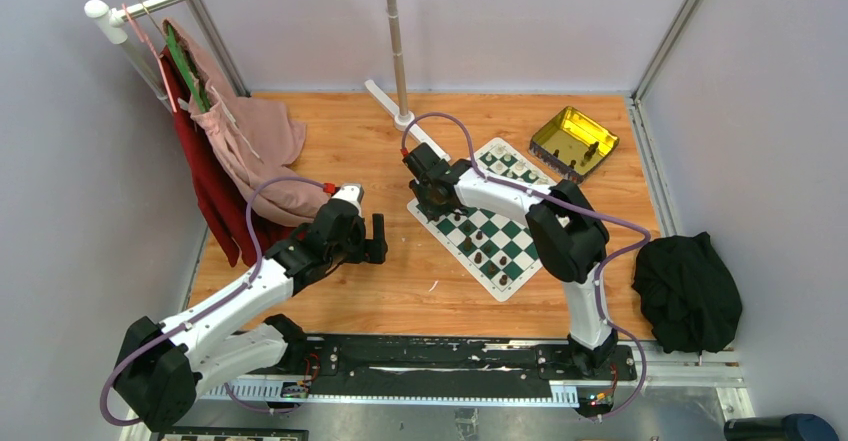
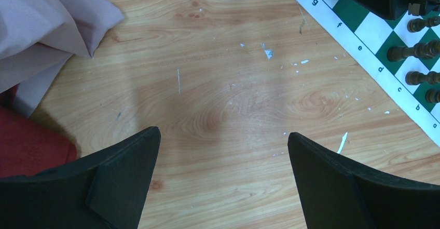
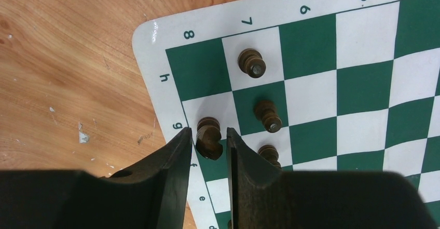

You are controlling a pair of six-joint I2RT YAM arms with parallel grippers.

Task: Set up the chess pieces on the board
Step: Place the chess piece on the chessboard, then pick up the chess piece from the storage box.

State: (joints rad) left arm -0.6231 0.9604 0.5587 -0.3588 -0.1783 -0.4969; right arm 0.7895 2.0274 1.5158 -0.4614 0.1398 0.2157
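The green and white board point(image 1: 500, 293) lies right of centre on the wooden table. Dark brown pieces point(image 1: 480, 251) stand on its near half and white pieces point(image 1: 510, 166) at its far end. My right gripper point(image 1: 432, 201) is low over the board's left corner. In the right wrist view its jaws point(image 3: 208, 131) stand narrowly apart around a dark knight point(image 3: 209, 138) on square g8, with a thin gap on each side. Dark pawns point(image 3: 252, 63) stand just beyond it. My left gripper point(image 1: 378, 239) is open and empty over bare wood point(image 2: 223, 135), left of the board point(image 2: 363, 31).
A gold tin point(image 1: 573, 141) sits behind the board at the right. A black cloth point(image 1: 688, 291) lies at the table's right edge. Pink and red garments point(image 1: 240, 141) hang from a rack at the left, close to my left gripper point(image 2: 46, 16). A metal pole point(image 1: 397, 51) stands behind the board.
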